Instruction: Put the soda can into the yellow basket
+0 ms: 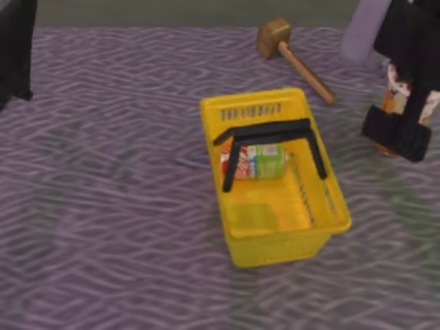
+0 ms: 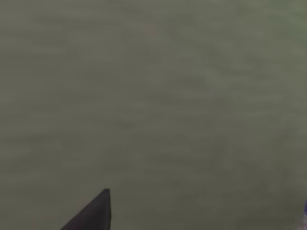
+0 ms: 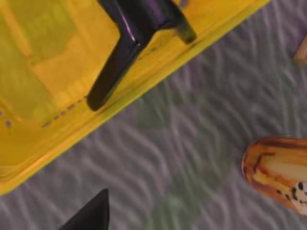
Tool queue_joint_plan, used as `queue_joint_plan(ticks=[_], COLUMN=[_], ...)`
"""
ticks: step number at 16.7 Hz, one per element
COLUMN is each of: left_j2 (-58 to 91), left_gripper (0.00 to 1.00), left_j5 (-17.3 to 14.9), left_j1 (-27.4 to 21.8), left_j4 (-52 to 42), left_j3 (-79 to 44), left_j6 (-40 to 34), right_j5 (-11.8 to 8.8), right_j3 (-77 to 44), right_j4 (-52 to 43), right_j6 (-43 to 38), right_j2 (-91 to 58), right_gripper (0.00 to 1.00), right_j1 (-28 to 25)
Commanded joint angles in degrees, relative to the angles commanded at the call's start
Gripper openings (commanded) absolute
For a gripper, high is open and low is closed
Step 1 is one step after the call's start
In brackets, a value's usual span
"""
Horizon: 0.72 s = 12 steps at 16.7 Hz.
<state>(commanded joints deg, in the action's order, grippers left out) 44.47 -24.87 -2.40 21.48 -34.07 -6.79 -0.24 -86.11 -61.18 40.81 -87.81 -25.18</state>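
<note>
Inside yellow basket, soda can lies under handle.

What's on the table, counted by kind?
Basket: 1
Can: 1, lying in the basket
Mallet: 1
Cup: 1, under the right arm
Total: 4

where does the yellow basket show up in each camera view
Top view: the yellow basket sits at the centre, the soda can lying inside.
Left wrist view: not in it.
Right wrist view: its rim and wall run across the corner opposite the brown cup.
Shared landmark: the black handle.
</note>
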Motion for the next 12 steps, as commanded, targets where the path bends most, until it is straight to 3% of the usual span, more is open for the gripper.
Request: queue_joint_plan(ticks=[4,7,12], left_j2=[-21.60,-33.83,-44.10], left_gripper=[1.00,1.00,1.00], left_j5=[11.96,18.88,24.66], left_j1=[2.05,2.96,3.53], left_j4=[-9.78,-15.82,-21.27], left_j3=[14.77,24.50,33.70], left_j6=[1.96,4.06,6.67], right_j5=[0.04,0.17,0.47], right_j3=[-22.04,-34.64,-44.98], right_j4=[-14.33,-22.22,-28.52], right_j6=[9.72,15.33,20.13], right_j2=[-22.53,-34.59,-43.44], right_gripper=[1.00,1.00,1.00], right_j1=[-5.92,-9.35,-12.26])
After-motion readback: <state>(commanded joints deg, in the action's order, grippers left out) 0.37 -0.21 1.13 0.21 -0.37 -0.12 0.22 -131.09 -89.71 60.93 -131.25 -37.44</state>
